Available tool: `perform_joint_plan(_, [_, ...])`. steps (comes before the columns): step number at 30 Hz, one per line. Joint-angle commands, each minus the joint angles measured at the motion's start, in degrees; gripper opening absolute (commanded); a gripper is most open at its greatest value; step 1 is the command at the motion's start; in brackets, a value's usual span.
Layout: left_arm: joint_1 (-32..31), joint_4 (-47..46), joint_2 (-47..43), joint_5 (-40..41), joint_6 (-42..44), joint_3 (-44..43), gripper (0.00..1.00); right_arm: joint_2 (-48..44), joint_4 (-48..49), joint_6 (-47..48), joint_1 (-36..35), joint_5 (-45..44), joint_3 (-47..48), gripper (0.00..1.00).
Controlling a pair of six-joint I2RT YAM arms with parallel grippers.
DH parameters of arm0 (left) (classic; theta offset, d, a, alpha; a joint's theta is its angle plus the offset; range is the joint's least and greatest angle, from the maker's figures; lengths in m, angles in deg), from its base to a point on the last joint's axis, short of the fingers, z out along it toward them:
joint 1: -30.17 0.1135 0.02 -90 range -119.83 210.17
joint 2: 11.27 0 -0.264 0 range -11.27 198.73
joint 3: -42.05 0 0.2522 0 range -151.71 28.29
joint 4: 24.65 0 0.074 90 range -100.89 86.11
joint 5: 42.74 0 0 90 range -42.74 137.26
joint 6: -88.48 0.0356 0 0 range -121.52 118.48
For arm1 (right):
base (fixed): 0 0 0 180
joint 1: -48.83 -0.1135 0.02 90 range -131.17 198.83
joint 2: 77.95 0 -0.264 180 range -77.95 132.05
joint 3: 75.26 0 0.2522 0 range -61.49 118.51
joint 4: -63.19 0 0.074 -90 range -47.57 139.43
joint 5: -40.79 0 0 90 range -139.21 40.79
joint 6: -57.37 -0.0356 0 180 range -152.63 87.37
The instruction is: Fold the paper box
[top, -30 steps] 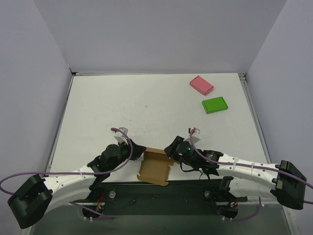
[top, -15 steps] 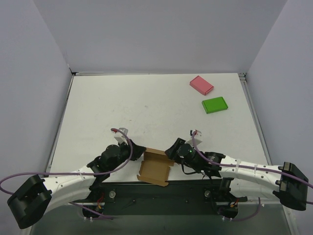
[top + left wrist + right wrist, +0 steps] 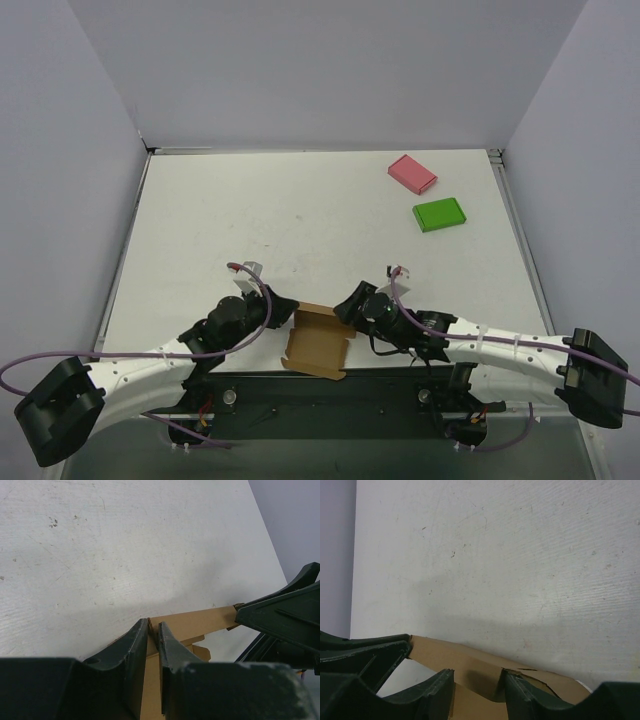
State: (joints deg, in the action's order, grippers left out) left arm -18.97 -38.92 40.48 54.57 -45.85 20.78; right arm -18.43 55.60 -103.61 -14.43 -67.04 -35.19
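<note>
At the near edge of the table (image 3: 300, 215), between the arms, sits the partly folded paper box (image 3: 318, 342). The left gripper (image 3: 153, 626) pinches one flap; the right gripper (image 3: 477, 674) straddles another, jaws apart.

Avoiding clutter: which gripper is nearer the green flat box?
Right. The right gripper is at the paper box's right side, toward the green flat box; the left gripper pinches its left side, farther off.

Paper box (image 3: 318, 348) plain brown; pink box (image 3: 412, 173); green box (image 3: 439, 215); table (image 3: 300, 220) white, maybe scuffed.
</note>
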Motion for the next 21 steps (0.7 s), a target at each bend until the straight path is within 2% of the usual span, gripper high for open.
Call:
perform_joint_plan(1, [-1.0, 4.7, -0.2, -0.2, 0.9, 0.2, 0.23, 0.9, 6.5, -2.2, 2.2, 1.4, -1.4, 0.45])
perform_joint_plan(6, [-1.7, 5.1, -0.9, 0.5, 0.6, 0.3, 0.23, 2.8, 12.9, -5.0, 4.4, 5.2, -4.2, 0.44])
perform_joint_plan(13, [-2.4, 5.9, -2.0, 1.3, 0.4, 0.6, 0.23, 1.6, 18.4, -7.4, 5.0, 3.9, -7.2, 0.39])
perform_joint_plan(21, [-3.1, 5.7, -1.6, 1.7, 0.0, 0.2, 0.23, 0.4, 21.7, -9.1, 6.8, 4.4, -9.3, 0.26])
